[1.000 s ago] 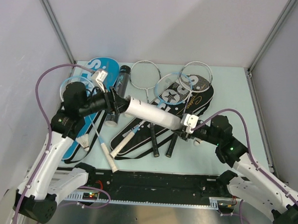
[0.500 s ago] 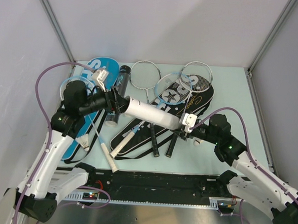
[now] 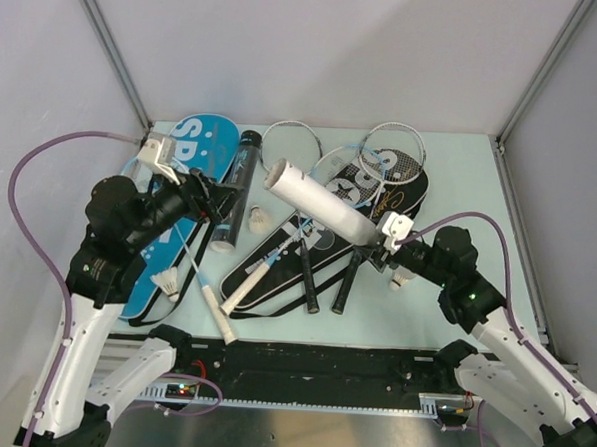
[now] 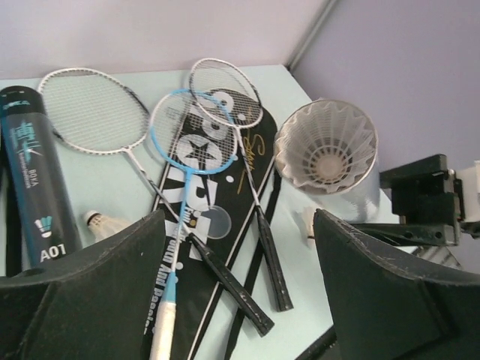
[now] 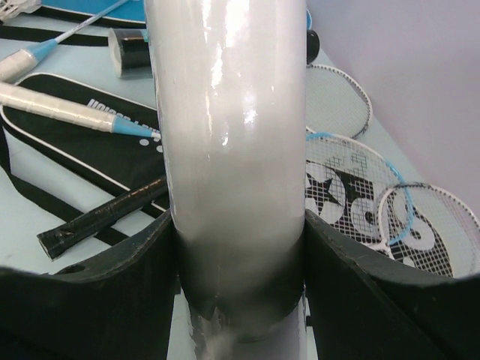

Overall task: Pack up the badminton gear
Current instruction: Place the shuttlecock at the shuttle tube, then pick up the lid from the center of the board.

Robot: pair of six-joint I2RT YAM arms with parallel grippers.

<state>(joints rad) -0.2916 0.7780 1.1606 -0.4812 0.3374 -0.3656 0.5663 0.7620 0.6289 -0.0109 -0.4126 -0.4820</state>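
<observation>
The white tube [image 3: 319, 205] is off the table [image 3: 461, 182], slanting over the black bag [image 3: 408, 196], its lower end clamped in the right gripper [image 3: 376, 244] and its open mouth pointing up and to the left. The left wrist view looks straight into that mouth and shows a feather shuttlecock [image 4: 328, 154] seated inside; whether more are stacked behind it I cannot tell. The overhead view shows only the tube's rim. The right wrist view shows the tube filling the space between both fingers, its contents hidden. The left gripper [image 3: 220, 197] hangs apart from the tube's mouth, over the black tube [image 3: 237, 190], with its fingers [image 4: 97, 285] spread wide and nothing between them. The black tube lies on the table between the blue bag [image 3: 198, 143] and the black bag; what it holds is not visible. A loose shuttlecock [image 3: 262, 220] lies just beside it. Another [image 3: 165, 282] rests on the blue bag, and a third [image 3: 404, 279] is on the table beside the right gripper. Both bags lie flat with rackets [image 3: 292, 148] on top of them, not inside.
</observation>
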